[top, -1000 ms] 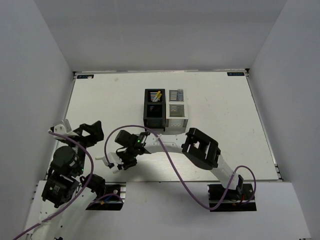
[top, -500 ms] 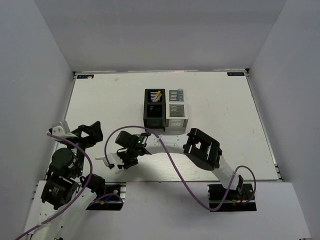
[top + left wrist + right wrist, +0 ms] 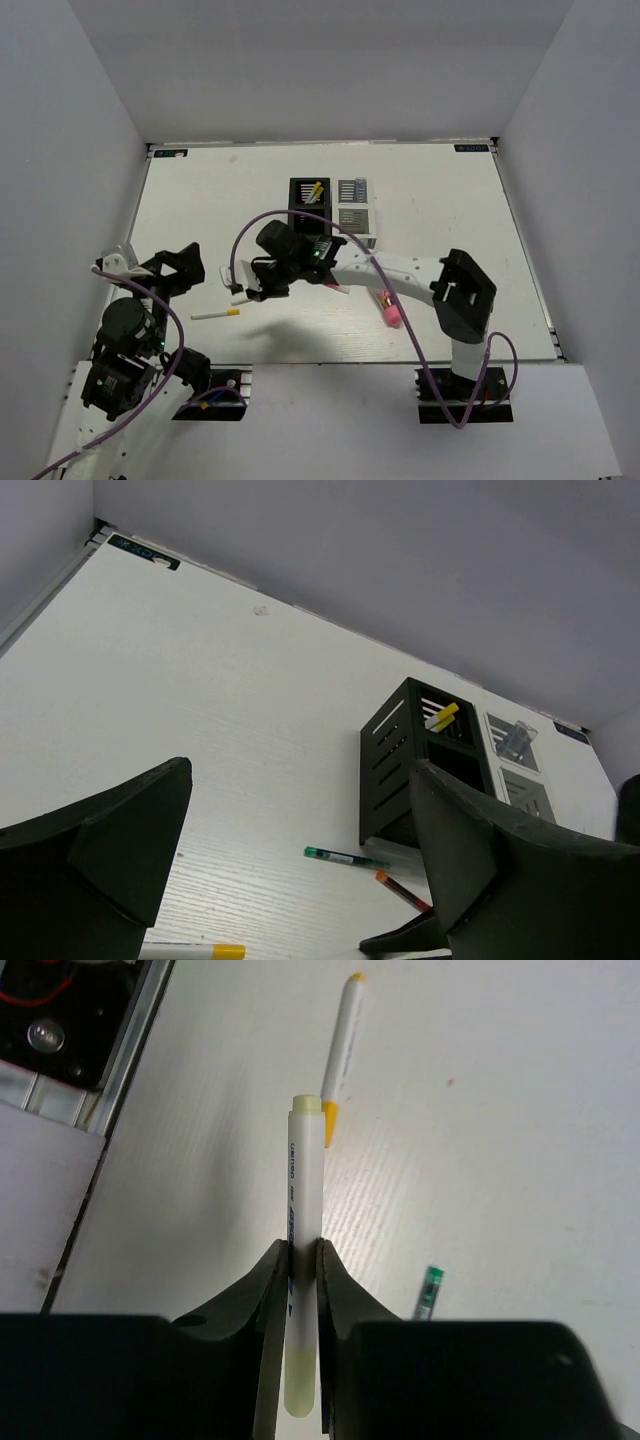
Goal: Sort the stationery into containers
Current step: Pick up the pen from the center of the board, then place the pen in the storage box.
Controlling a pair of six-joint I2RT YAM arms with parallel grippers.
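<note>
My right gripper (image 3: 301, 1248) is shut on a white stick with pale yellow ends (image 3: 303, 1160), held above the table; from above, the gripper (image 3: 250, 292) hangs left of the containers (image 3: 293, 200). A second white stick with a yellow tip (image 3: 215, 314) lies on the table below it. A dark pen with a green end (image 3: 345, 857) and a red pen (image 3: 400, 888) lie in front of the black bins. The pink tube (image 3: 390, 310) lies to the right. A yellow-tipped stick (image 3: 314, 191) stands in the back black bin. My left gripper (image 3: 175, 270) is open and holds nothing.
White walls enclose the table on three sides. The right arm stretches across the near middle of the table, its purple cable (image 3: 350, 240) looping over the front bins. A clear tube (image 3: 515, 738) sits in the back white bin.
The right gripper closed on the white stick, lifted it and moved away from the near edge toward the bins. Its elbow swung right, uncovering the pink tube. The left arm stayed put.
</note>
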